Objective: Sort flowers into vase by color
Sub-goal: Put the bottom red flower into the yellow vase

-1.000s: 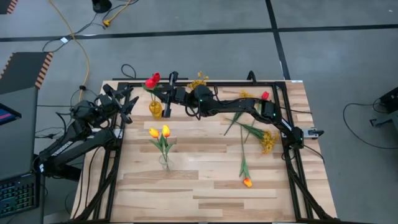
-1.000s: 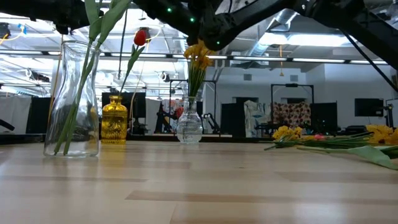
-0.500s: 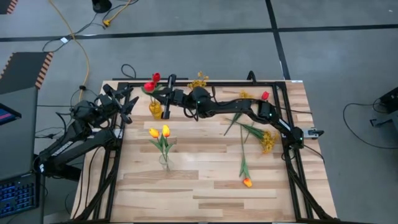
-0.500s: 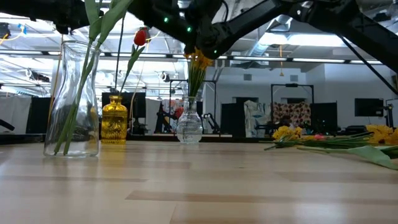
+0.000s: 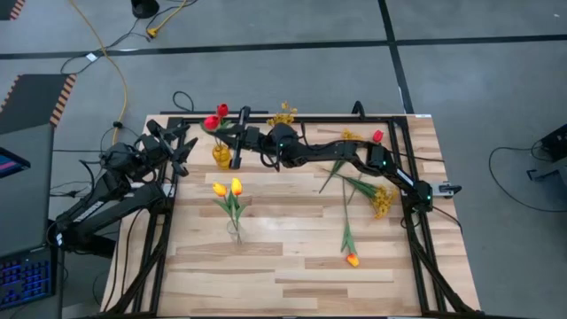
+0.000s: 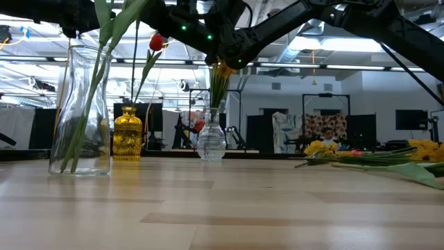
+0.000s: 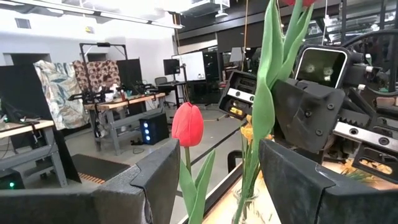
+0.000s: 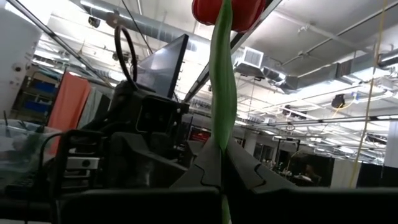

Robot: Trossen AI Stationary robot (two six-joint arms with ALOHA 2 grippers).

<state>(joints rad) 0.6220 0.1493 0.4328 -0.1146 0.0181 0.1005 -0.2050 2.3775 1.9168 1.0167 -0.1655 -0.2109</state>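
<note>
Overhead and level views of the wooden counter (image 5: 292,257) with both arms. The right claw (image 5: 236,147) reaches across to the far-left part of the counter and is clamped on the stem of a red tulip (image 8: 222,12); in the right wrist view the bloom is partly cut off by the frame edge, and the stem shows below it, pinched between the two dark fingers (image 8: 249,171). From above, the claw sits just beside the amber vase (image 5: 221,156); whether the stem's lower end has entered the vase cannot be made out. A second red tulip (image 7: 187,124) stands in front of the left arm's camera.

The left claw (image 5: 182,146) waits at the counter's left edge with its fingers half open, holding nothing.

A clear glass vase (image 6: 80,114) near the middle holds two yellow-orange tulips (image 5: 228,187); the level view crops their blooms. A small round vase (image 6: 211,141) at the far edge holds a mustard-yellow spray (image 5: 283,114), partly screened by the right arm.

Loose flowers (image 5: 359,190) lie on the right side, stems crossing; one orange tulip (image 5: 353,260) lies nearer the front.
</note>
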